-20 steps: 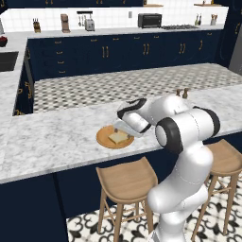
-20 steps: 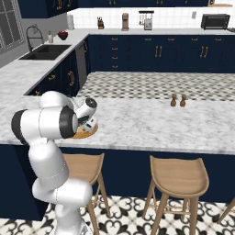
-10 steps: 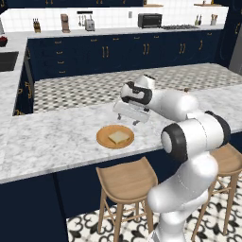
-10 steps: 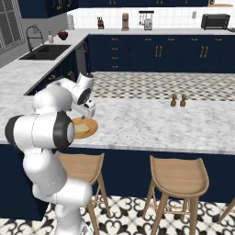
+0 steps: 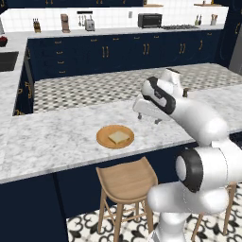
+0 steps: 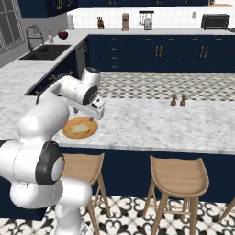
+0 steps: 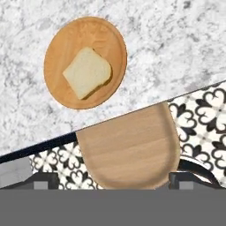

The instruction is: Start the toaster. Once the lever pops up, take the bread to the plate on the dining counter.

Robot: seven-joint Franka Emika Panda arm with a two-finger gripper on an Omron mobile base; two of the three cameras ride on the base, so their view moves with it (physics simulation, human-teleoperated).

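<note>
While a wooden stool (image 5: 126,179) stands nearest, under the dining counter (image 5: 56,142), the bread (image 5: 119,137) lies on the plate (image 5: 105,139) near its edge. Beyond and above, the gripper (image 5: 148,117) hangs wide apart, empty. Far back stands the toaster (image 5: 90,24).

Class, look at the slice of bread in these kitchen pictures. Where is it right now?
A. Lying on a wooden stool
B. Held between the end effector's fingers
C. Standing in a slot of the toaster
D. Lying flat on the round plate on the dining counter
D. The bread lies flat on the plate on the dining counter, while the end effector hangs open and empty above the counter beside it.
</note>
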